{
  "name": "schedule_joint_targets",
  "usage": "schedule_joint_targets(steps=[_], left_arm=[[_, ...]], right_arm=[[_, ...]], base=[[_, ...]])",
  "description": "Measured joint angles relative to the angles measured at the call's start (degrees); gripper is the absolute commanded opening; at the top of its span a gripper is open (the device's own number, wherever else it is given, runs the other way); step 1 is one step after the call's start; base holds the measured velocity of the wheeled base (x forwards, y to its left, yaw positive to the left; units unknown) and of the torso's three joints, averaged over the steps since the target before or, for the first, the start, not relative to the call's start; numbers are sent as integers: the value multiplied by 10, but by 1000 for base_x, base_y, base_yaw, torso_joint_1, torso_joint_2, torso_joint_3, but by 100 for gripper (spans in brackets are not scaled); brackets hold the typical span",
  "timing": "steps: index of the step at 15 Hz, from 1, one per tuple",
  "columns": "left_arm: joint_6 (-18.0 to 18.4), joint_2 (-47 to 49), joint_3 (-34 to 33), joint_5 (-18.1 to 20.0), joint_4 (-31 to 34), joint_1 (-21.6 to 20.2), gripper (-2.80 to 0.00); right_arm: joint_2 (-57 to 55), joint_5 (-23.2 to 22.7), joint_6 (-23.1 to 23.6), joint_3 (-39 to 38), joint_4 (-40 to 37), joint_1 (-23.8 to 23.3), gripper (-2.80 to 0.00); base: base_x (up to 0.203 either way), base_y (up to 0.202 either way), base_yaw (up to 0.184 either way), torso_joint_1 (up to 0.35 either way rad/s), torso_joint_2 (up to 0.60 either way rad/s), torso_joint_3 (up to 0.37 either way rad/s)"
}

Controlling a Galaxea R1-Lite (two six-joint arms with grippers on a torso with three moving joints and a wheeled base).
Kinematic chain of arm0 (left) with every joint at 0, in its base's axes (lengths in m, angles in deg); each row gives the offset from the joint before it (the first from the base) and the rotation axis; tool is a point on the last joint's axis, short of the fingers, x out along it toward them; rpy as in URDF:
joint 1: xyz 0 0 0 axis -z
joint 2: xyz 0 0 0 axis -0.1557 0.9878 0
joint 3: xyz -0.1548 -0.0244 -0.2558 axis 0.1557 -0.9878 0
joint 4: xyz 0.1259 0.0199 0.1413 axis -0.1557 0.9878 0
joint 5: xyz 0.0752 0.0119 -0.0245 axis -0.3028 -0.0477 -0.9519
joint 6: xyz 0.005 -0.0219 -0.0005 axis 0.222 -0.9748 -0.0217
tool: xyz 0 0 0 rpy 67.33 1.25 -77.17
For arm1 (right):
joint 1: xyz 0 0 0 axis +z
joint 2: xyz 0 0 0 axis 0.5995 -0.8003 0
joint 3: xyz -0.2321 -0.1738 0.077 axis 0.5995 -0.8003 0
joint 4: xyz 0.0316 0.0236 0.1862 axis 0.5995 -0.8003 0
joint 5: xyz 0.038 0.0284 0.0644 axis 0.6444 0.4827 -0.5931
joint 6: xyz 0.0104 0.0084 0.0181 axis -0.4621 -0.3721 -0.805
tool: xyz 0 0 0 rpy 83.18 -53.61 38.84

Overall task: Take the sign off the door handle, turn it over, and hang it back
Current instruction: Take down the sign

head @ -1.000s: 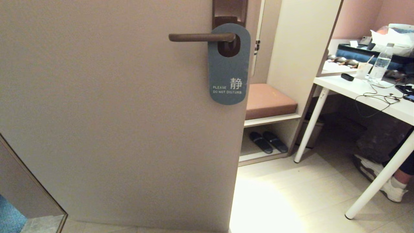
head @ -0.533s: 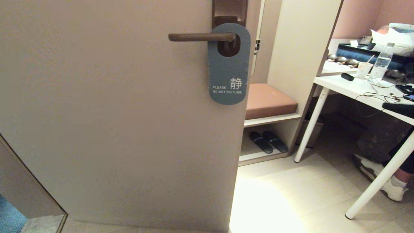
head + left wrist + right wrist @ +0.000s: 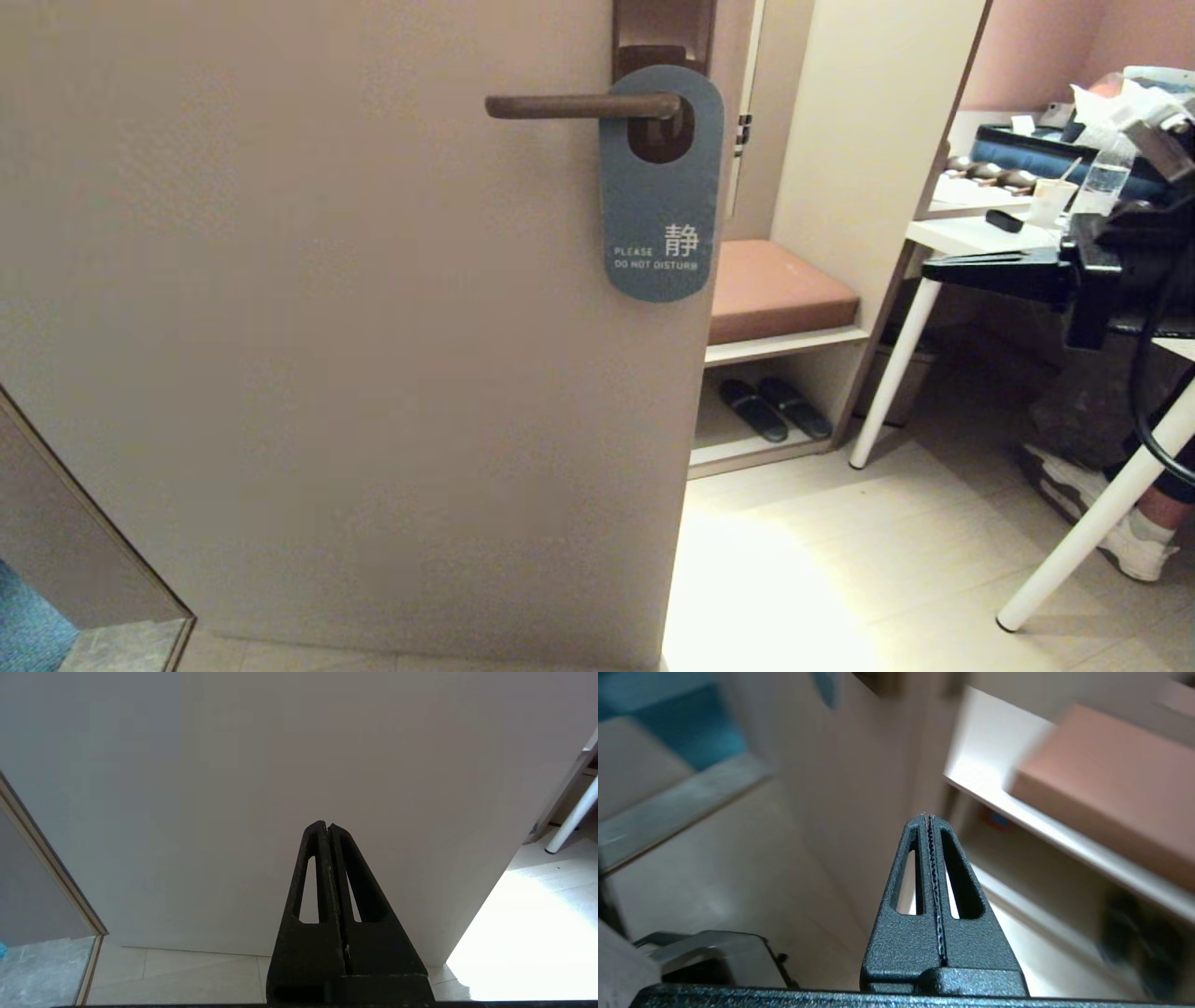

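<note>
While it hangs by its oval hole on the door handle [image 3: 583,106], the sign [image 3: 661,187] shows its grey-blue face, with a white Chinese character and the words "PLEASE DO NOT DISTURB" near its lower rounded end. It is a flat card with rounded ends, upright, lying flat against the pale door [image 3: 327,355]. The handle is a slim dark brown lever, level, reaching out to the left in the head view from a tall matching backplate [image 3: 663,33]; the card sits at the backplate end of the lever, and its right edge lies close to the door's free edge.

Right of that edge the room opens up: a recessed bench with a brown cushion [image 3: 780,289], a pair of dark slippers [image 3: 775,409] on the shelf below it, and pale floor tiles in front. Farther right stands a white table [image 3: 990,238] with slanted legs, carrying a water bottle [image 3: 1100,191] and other clutter. At the lower left the edge of the door frame slants beside the door.

The right gripper [image 3: 938,269] is at the right side of the head view, level in front of the table, its fingers [image 3: 931,868] pressed together and holding nothing. It points toward the door and is well apart from the sign, lower than the handle and beyond the bench recess. The left gripper [image 3: 327,828] shows only in its wrist view, closed and empty, facing the lower door.
</note>
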Motion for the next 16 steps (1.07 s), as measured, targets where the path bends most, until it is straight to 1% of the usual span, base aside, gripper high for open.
schedule_joint_targets(steps=[1,4,5,7,8,11,16], left_arm=[[0,0,0,0,0,0,-280],[0,0,0,0,0,0,-280],[0,0,0,0,0,0,-280],[0,0,0,0,0,0,-280],[0,0,0,0,0,0,-280],[0,0,0,0,0,0,-280],[0,0,0,0,0,0,-280]], right_arm=[[-22,-7,0,21,9,20,-280],[-80,-11,-2,56,95,71,-280],[-94,-12,-2,64,108,83,-280],[-111,-12,-3,76,108,101,-280],[-117,-12,-5,82,103,107,0],[-124,-11,-2,87,79,125,0],[-127,-9,0,98,77,152,0]], base=[[0,0,0,0,0,0],[0,0,0,0,0,0],[0,0,0,0,0,0],[0,0,0,0,0,0],[0,0,0,0,0,0],[0,0,0,0,0,0],[0,0,0,0,0,0]])
